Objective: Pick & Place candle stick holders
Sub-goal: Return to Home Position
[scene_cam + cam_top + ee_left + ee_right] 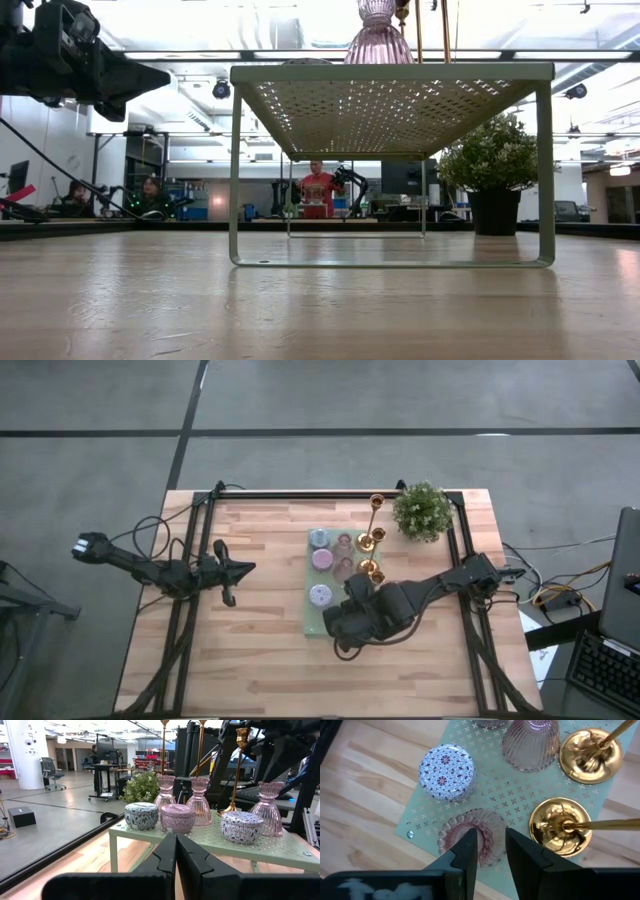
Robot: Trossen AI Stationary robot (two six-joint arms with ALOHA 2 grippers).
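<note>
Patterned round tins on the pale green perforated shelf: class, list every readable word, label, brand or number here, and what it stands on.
No text can be read in any view.
Blue-and-white patterned round tin: flower pattern only, no label.
Pale green perforated metal shelf: cut-out holes only, no writing.
Background room: any signs too small to read.

high: straight down | low: table-level, under shelf (390, 72) | wrists: both near same shelf
</note>
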